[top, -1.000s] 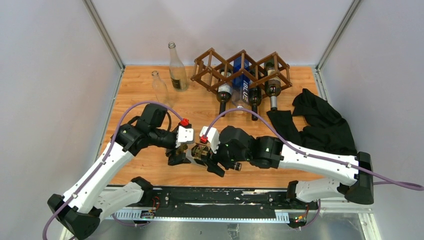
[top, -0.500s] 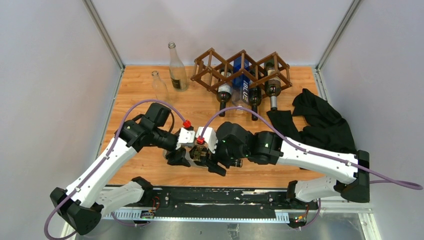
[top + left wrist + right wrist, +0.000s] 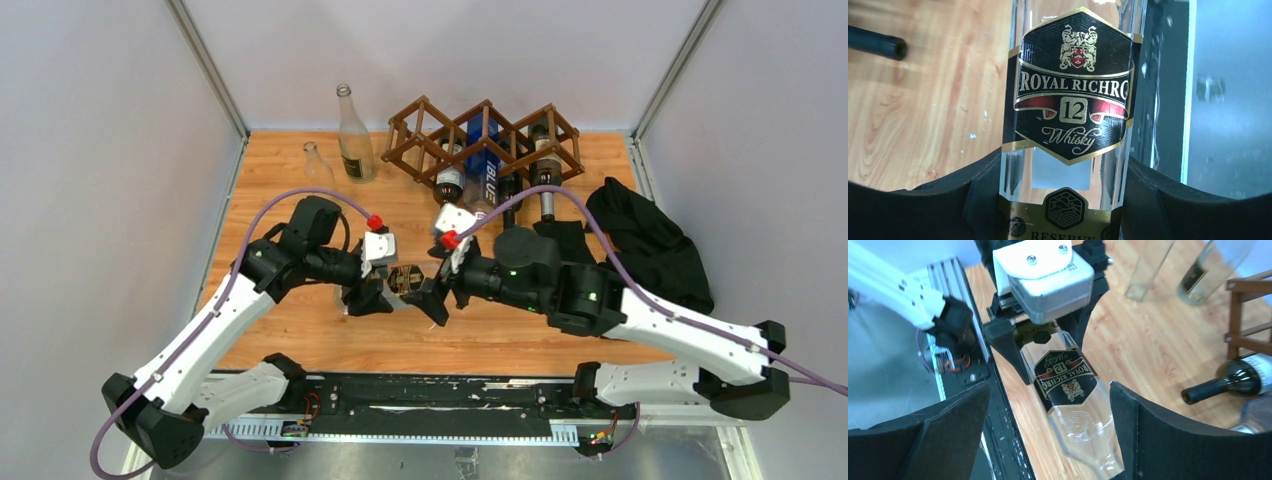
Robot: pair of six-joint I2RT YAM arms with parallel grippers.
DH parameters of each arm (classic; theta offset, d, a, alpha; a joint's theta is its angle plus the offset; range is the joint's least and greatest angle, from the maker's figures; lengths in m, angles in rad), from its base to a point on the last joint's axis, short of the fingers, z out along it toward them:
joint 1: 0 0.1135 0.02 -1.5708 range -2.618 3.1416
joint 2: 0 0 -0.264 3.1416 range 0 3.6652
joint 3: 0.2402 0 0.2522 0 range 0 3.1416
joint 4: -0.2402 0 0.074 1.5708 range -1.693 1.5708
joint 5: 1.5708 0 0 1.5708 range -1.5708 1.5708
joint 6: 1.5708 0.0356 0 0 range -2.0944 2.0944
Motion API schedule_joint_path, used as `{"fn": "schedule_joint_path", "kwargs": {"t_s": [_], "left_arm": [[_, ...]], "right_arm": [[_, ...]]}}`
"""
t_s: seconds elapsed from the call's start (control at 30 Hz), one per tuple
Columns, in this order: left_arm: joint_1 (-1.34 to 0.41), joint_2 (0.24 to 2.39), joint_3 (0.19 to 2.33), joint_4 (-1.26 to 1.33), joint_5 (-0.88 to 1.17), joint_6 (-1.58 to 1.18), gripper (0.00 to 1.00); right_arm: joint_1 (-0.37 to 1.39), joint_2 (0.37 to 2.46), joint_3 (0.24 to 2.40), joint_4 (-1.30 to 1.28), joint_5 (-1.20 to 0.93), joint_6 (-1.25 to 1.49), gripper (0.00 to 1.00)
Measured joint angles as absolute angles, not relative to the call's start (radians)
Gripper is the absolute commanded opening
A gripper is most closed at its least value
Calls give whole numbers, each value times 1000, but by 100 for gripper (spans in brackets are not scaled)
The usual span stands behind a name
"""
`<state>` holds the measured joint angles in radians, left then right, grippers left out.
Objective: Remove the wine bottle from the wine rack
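From above, the wine rack (image 3: 485, 130) stands at 12 o'clock on the wooden table (image 3: 330, 340) with dark bottles (image 3: 447, 188) lying in its cells. The clear bottle (image 3: 405, 280) is well apart from the rack, on its side between the two arms toward 6 o'clock. The left gripper (image 3: 374, 296) is at its 9 o'clock and the right gripper (image 3: 433, 300) at its 3 o'clock. That view is too small to show either grip. The left wrist camera settles one: both black fingers (image 3: 948, 205) press the glass sides of the bottle (image 3: 1073, 100), so the jaws are clamped on it, and a black and gold whisky label can be read. The right wrist camera shows the right gripper (image 3: 1048, 445) with its jaws spread wide. The bottle (image 3: 1065, 377) runs between them, and at least the finger at 9 o'clock stands clear of the glass. The bottle is held up off the wood. Only the top view takes in the black cloth (image 3: 645, 250) at 3 o'clock. Two clear bottles (image 3: 353, 135) stand upright at 11 o'clock.
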<state>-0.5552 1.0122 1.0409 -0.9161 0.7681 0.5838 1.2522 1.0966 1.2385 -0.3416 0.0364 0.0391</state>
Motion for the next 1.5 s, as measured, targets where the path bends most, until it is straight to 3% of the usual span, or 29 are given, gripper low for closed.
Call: {"fn": "schedule_joint_path", "kwargs": {"t_s": [0.3,0.5,0.87,1.1,1.17,1.23,1.3,1.33,1.37,1.4,1.43,1.5], "left_arm": [[-555,913,974,-486,719,95,0],[-555,913,978,-349,721,-102,0],[-555,906,1064,-226,798,-290,0],[-552,887,1064,-190,876,-368,0],[-552,885,1064,-183,907,-387,0],[-552,882,1064,-176,930,-407,0],[-552,879,1064,-168,945,-427,0],[-549,875,1064,-165,951,-433,2],[-543,870,1064,-150,959,-440,11],[-541,864,1065,-140,961,-445,36],[-540,855,1066,-132,964,-451,50],[-540,844,1066,-134,964,-453,92]], "right_arm": [[1252,870,1187,-221,141,113,94],[1252,760,1060,-151,163,187,95],[1212,825,979,-55,184,285,95],[1079,850,968,106,24,377,95],[1066,862,967,173,-35,397,92],[1062,886,971,229,-83,412,83],[1060,918,979,271,-118,427,63],[1058,929,986,282,-133,437,51],[1053,941,997,293,-154,448,35],[1048,953,1007,300,-171,453,10],[1047,963,1018,308,-186,452,2],[1047,975,1037,311,-206,450,0]]}}
